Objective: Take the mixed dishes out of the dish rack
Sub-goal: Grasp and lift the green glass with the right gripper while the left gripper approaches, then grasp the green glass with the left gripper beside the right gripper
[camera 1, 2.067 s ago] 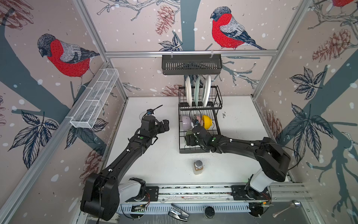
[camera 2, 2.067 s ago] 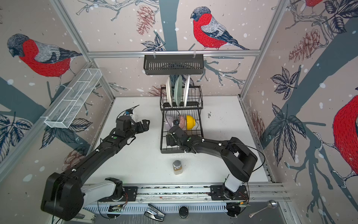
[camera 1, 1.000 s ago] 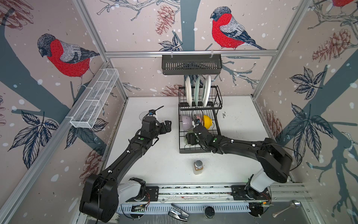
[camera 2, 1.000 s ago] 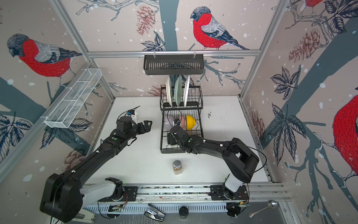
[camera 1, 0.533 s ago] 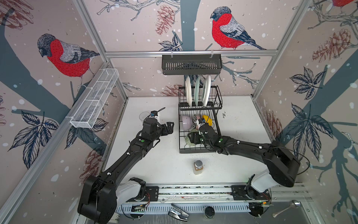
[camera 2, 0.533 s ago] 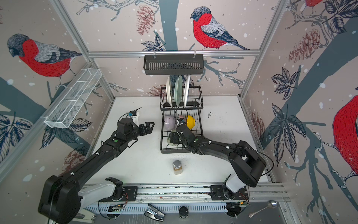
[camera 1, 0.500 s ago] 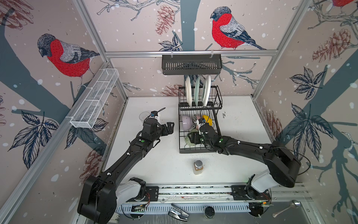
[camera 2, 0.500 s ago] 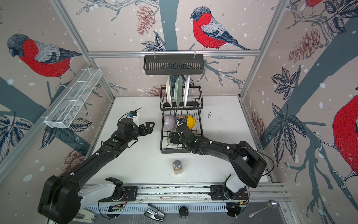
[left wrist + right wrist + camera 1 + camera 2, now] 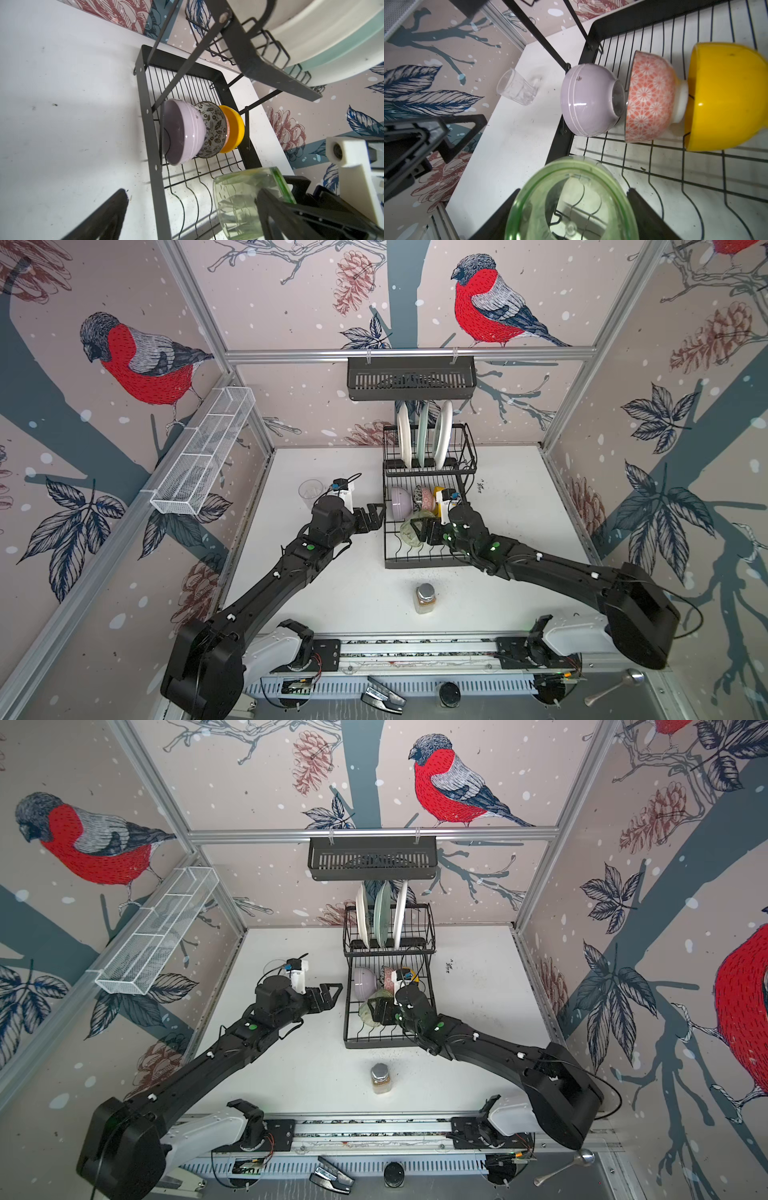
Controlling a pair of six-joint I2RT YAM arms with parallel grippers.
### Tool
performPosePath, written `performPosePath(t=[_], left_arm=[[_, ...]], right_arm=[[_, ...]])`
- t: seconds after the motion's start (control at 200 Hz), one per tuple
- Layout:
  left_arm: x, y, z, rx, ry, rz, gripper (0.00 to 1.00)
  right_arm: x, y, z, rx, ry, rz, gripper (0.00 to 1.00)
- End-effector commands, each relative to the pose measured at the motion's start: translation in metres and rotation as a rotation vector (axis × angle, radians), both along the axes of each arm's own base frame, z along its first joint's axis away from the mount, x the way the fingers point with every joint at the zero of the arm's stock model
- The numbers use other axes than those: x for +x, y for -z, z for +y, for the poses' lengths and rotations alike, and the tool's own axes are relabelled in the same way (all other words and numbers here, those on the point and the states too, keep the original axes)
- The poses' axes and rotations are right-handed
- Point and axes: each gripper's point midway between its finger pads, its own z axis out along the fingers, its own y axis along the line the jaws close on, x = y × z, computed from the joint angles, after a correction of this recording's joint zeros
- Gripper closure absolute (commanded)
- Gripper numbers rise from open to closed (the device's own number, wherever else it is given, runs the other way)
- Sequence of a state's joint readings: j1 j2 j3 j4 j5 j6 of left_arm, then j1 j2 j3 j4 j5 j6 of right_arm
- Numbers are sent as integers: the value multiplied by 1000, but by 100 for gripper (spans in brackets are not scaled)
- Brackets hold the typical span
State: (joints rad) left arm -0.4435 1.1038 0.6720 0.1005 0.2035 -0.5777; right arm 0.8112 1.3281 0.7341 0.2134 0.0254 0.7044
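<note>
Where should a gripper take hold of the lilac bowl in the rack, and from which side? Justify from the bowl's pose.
Probably the upper rim of the lilac bowl, one jaw inside, one on the outer wall, coming from the left arm's side and above. It stands on edge, mouth open that way, foot against the pink-patterned bowl, so only the rim is free.
</note>
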Motion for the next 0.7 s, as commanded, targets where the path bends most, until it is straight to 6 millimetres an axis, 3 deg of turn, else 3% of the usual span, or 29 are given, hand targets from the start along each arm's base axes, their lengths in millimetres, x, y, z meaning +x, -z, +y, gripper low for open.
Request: performPosePath(t=[0.0,0.14,0.385,0.695], left_arm=[[-1,-24,-14,-68,33,-59,3],[-6,-33,-27,-106,71,-73,3],[-16,-50,-52,-220,166,-97,4],[-21,-54,-74,-255,219,-110,8]], right_arm=[[0,-25,-5,76,10,-54,35],[-1,-42,-22,122,38,-86,35],[3,-54,-51,235,66,-86,35],[4,-69,-71,282,102,-114,35]])
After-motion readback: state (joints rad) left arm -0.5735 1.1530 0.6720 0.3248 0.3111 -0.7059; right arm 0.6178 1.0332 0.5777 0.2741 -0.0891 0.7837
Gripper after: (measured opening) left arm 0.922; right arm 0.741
